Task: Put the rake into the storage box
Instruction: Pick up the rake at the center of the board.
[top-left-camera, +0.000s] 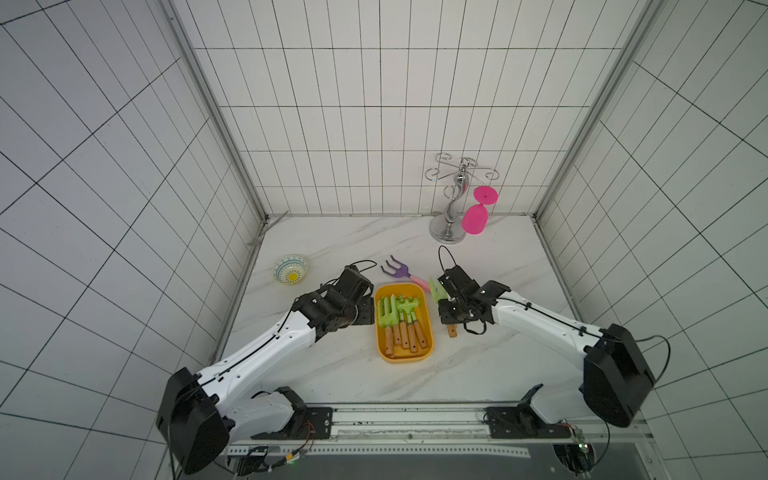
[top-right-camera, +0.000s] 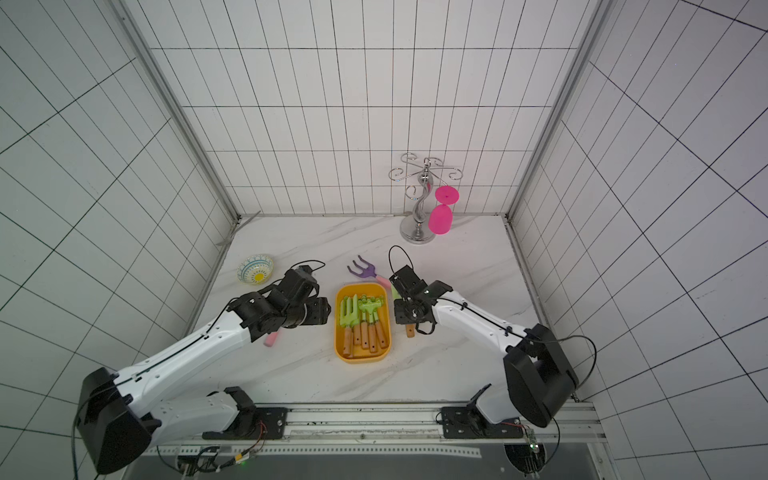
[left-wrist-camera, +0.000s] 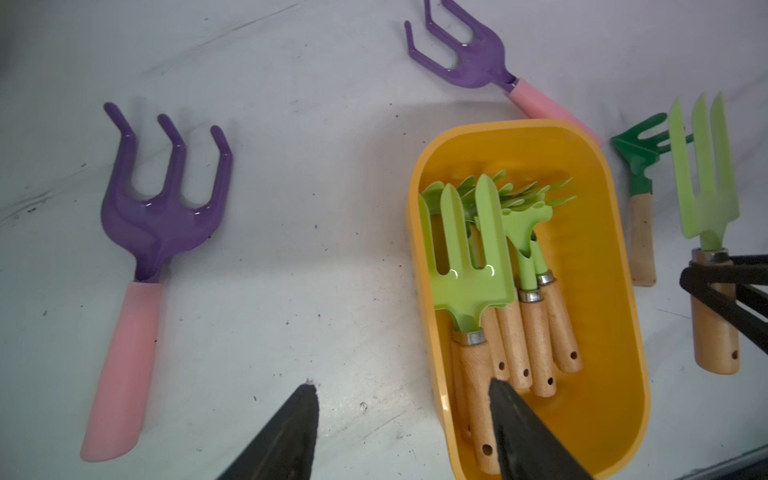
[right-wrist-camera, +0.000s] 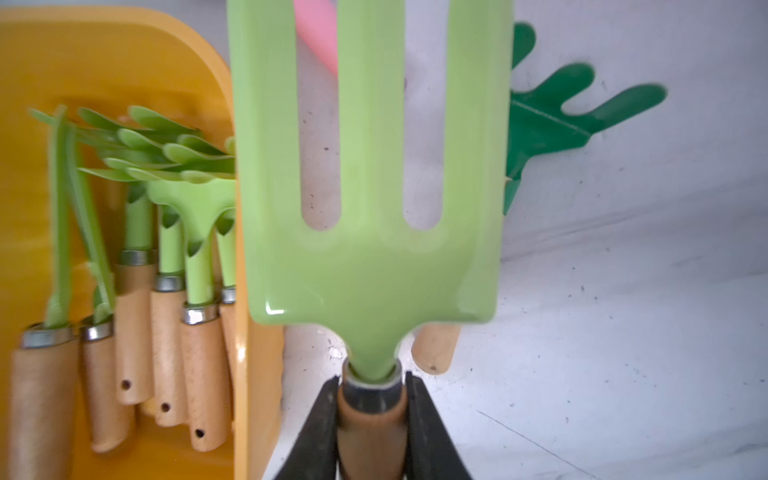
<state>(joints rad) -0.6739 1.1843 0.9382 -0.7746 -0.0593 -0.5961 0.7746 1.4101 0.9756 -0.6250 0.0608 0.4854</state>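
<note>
The table (top-left-camera: 332, 374) holds the yellow storage box (top-left-camera: 405, 358), part full of green tools (top-left-camera: 399, 316). Just beside the box's right wall, the light green rake (right-wrist-camera: 374, 270) is squeezed at the top of its wooden handle by the right gripper (right-wrist-camera: 371, 386). Best to lift it over the wall, keep it flat, and lay it along the box. The left gripper (left-wrist-camera: 401, 386) hangs open over the box's left wall, holding nothing.

We saw a patterned bowl (top-left-camera: 290, 270) at ten o'clock on the table (top-left-camera: 332, 374), and a pink glass (top-left-camera: 473, 220) hanging on a metal rack (top-left-camera: 448, 232) at one o'clock.
</note>
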